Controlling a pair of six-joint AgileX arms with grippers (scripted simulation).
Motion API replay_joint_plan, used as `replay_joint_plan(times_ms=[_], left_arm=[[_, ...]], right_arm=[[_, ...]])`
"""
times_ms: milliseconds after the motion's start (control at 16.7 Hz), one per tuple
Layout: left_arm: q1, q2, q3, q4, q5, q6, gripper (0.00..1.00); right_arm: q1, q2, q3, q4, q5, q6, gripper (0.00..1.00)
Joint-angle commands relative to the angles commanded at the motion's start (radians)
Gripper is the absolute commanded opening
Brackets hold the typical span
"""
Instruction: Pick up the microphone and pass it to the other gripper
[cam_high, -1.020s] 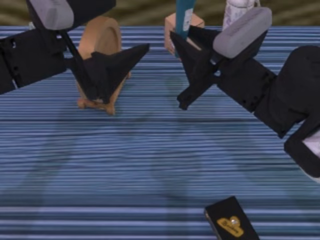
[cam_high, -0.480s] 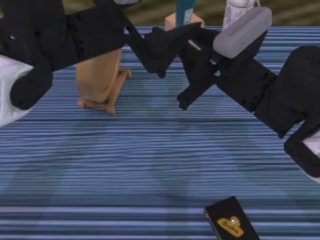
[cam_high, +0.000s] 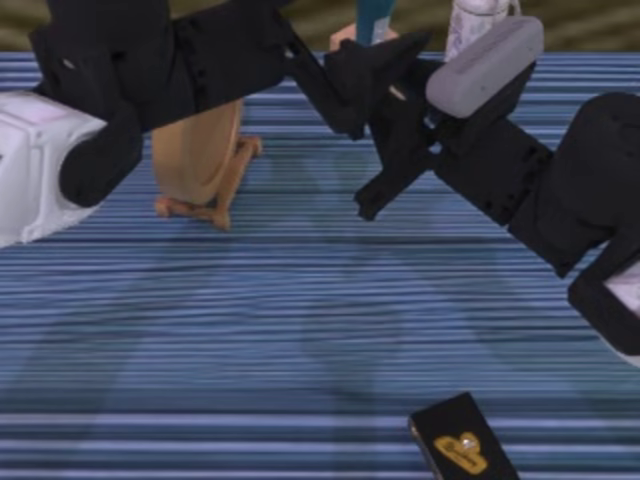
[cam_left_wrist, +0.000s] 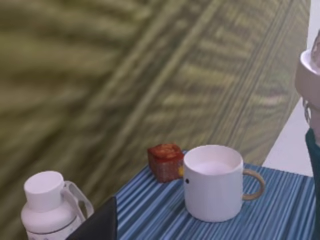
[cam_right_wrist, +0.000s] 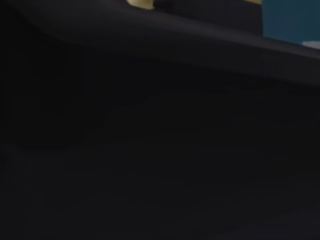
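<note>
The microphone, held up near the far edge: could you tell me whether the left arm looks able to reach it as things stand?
Probably yes. The left gripper is right beside the microphone, just below its teal handle. The right gripper crowds the same spot, so space is tight.

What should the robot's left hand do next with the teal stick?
Probably close the left hand on the teal-handled microphone, then let the right hand release. In the top view both black hands crowd the handle at the table's far edge. Whether either grips it cannot be seen; the right wrist view is dark.

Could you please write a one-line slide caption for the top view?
Both grippers, left gripper and right gripper, meet at the teal-handled microphone by the table's far edge.
</note>
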Motion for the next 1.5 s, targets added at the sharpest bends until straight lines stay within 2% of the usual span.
replay_joint_plan(times_ms=[720, 1260, 1500], left_arm=[[0.000, 0.000, 0.000, 0.000, 0.000, 0.000, 0.02], [0.000, 0.000, 0.000, 0.000, 0.000, 0.000, 0.00], [0.000, 0.000, 0.000, 0.000, 0.000, 0.000, 0.00]], right_arm=[[0.000, 0.000, 0.000, 0.000, 0.000, 0.000, 0.00], [0.000, 0.000, 0.000, 0.000, 0.000, 0.000, 0.00], [0.000, 0.000, 0.000, 0.000, 0.000, 0.000, 0.30]])
